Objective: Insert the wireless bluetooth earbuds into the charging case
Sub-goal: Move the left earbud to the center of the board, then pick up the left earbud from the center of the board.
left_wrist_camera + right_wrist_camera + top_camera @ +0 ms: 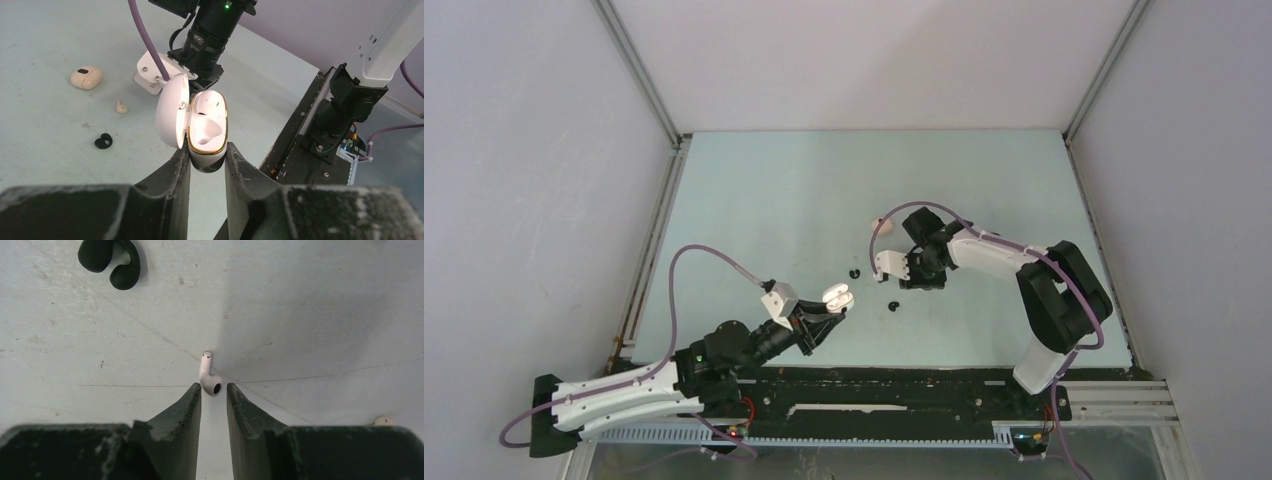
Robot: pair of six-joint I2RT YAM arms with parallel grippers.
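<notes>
My left gripper [207, 150] is shut on the base of a white charging case [207, 127] with a gold rim, held above the table with its lid open. One white earbud sits in the case; the other well looks empty. In the top view the case [837, 297] is at the tip of the left gripper [824, 318]. My right gripper [921, 278] points down at the table. Its fingertips [214, 388] are open around the head of a white stemmed earbud [209, 376], whose stem points away from the fingers.
A black earbud [110, 262] lies ahead of the right gripper and a beige earbud [384, 420] at its right. The left wrist view shows a beige closed case [86, 77], a beige earbud [121, 106] and a black earbud [103, 141]. Another black earbud [893, 305] lies nearby.
</notes>
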